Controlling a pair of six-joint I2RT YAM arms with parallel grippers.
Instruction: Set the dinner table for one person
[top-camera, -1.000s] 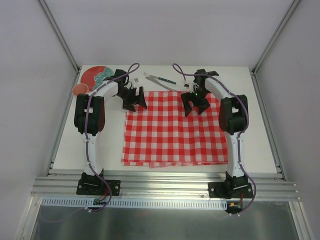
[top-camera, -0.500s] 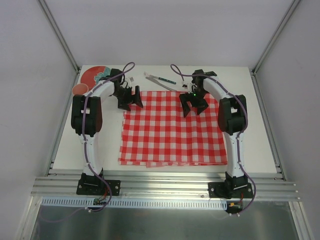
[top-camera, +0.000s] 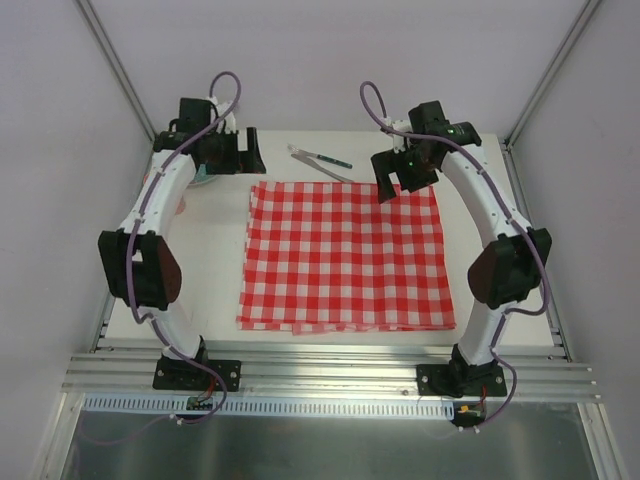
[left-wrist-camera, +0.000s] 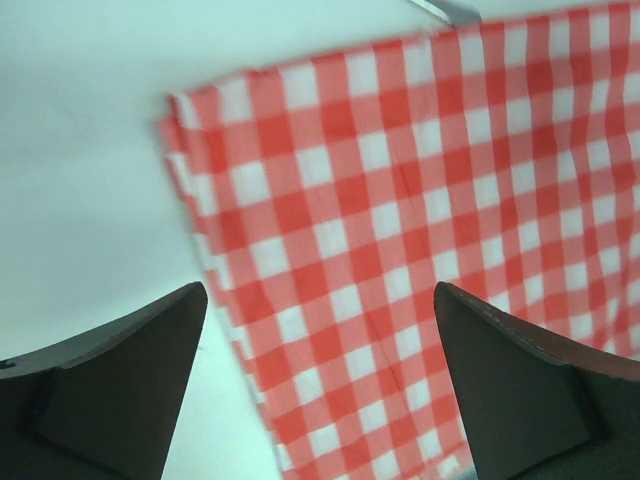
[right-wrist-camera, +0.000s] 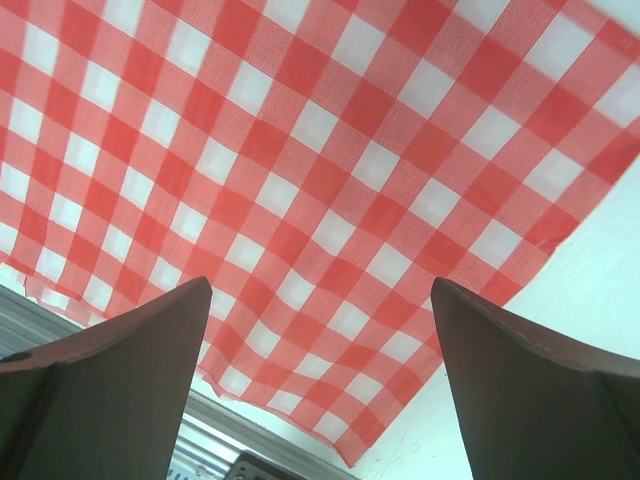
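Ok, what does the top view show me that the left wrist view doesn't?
Only the top view: both arms, the right gripper, the whole cloth, the utensils in full just beyond it, and the rail. Only the left wrist: a close look at the cloth's far left corner. Both: the cloth, the table, and the left gripper, open and empty.

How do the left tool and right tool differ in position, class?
The left tool hangs over the bare off-white rectangular tabletop, beyond the far left corner of the red-and-white checked cloth; the right tool hangs over that cloth's far right corner. The left tool sits farther back than the right tool. Both are open and empty.
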